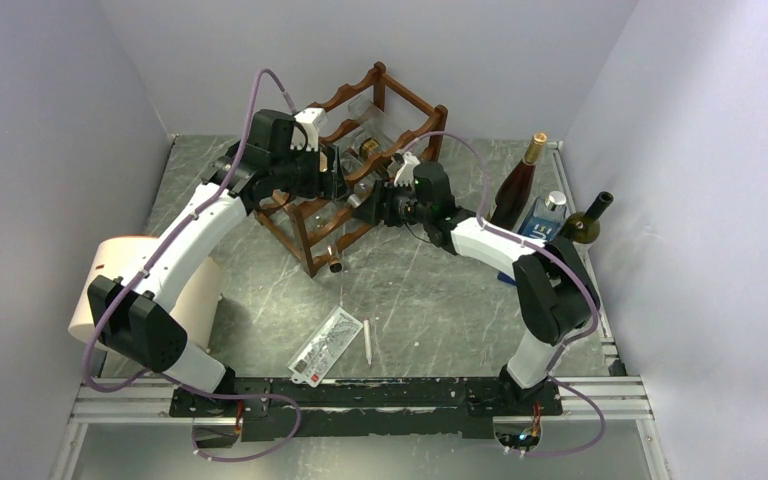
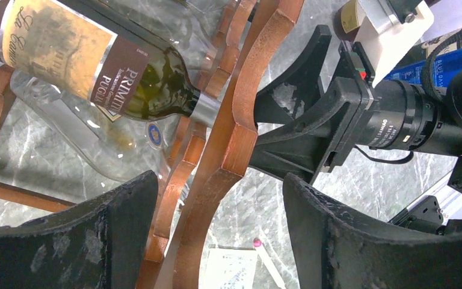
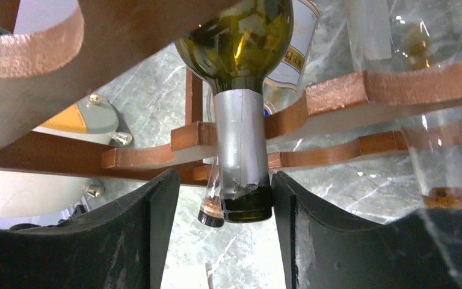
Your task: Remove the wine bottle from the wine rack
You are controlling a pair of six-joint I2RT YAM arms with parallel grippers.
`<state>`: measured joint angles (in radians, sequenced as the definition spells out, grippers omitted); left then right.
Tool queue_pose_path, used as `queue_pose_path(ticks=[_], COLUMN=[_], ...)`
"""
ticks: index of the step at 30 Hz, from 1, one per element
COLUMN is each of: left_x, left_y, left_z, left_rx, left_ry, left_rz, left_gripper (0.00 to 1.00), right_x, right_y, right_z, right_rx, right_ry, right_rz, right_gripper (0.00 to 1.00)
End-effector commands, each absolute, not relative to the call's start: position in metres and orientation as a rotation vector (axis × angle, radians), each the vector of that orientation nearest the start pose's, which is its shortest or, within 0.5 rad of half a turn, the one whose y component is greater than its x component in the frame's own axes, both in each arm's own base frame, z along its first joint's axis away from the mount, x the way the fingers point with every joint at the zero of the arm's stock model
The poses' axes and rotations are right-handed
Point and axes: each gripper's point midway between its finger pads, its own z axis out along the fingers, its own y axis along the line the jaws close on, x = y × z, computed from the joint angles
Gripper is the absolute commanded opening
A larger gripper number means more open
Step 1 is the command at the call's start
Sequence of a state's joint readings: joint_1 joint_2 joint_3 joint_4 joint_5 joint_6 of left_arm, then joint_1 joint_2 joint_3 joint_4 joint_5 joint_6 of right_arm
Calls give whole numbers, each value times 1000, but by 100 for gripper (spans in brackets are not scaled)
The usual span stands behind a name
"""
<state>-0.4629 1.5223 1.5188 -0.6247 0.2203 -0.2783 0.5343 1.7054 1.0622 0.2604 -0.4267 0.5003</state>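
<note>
Reddish-brown wood on the left: the left gripper (image 2: 219,180) hangs open astride a scalloped rail of the wine rack (image 1: 400,92), which sits toward the counter's far edge. It looks placed to steady the frame. The green wine bottle (image 2: 132,84) lies in its cradle, foil neck poking out. The right gripper (image 3: 224,176) brackets that neck, spread wide and not yet clamped, lined up for a straight pull.
</note>
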Motion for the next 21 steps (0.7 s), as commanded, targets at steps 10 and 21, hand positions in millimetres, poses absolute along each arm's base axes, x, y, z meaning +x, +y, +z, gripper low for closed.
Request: queue_pose_path(ticks=[10, 21], left_x=[358, 361], left_y=[-240, -234], left_z=[270, 256], left_rx=[344, 300], left_ry=[2192, 2210], left_rz=[-677, -634], left_gripper=[77, 67], right_x=[384, 388], right_y=[340, 334], right_z=[160, 156], right_rx=[-350, -350], right_ry=[2033, 2033], right_rz=[1135, 1092], right_gripper=[62, 15])
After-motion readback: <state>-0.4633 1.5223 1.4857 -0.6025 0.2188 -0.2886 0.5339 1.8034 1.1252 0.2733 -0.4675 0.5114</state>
